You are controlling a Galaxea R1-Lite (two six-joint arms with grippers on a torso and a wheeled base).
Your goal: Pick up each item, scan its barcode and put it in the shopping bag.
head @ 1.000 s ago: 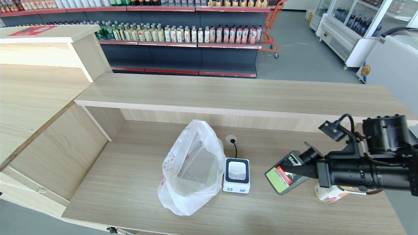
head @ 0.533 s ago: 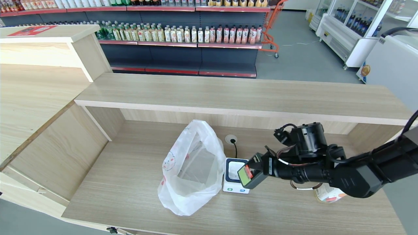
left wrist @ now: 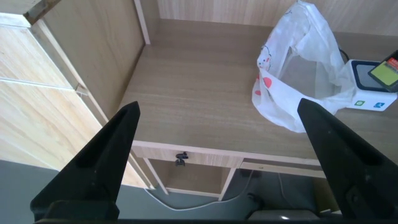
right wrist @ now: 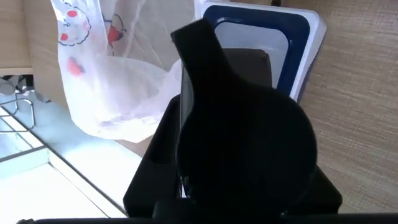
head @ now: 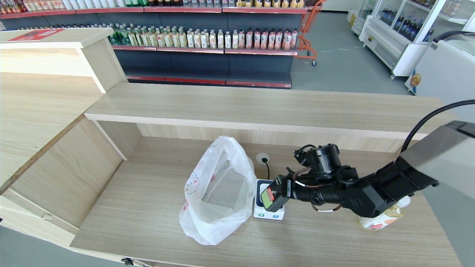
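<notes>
My right gripper (head: 277,193) is shut on a small flat box (head: 268,197) with a green, red and black face. It holds the box just above the white barcode scanner (head: 268,214), whose blue-rimmed window (right wrist: 297,38) lies under the dark fingers (right wrist: 200,50). The white plastic shopping bag (head: 217,193) stands open right beside the scanner on its left, and the bag (right wrist: 106,87) is near the gripper. A printed bottle (head: 378,221) stands on the counter at the right, partly behind the arm. My left gripper (left wrist: 224,155) is open and holds nothing, above the counter's front edge, left of the bag (left wrist: 301,68).
The scanner's black cable runs to a round socket (head: 262,158) in the counter. A raised wooden shelf (head: 259,107) borders the back and a wooden side wall (head: 70,167) the left. Bare counter (head: 141,207) lies left of the bag.
My right arm has carried the box leftward and down from the counter's right side to just over the scanner. The bag, the scanner and the bottle have stayed in place.
</notes>
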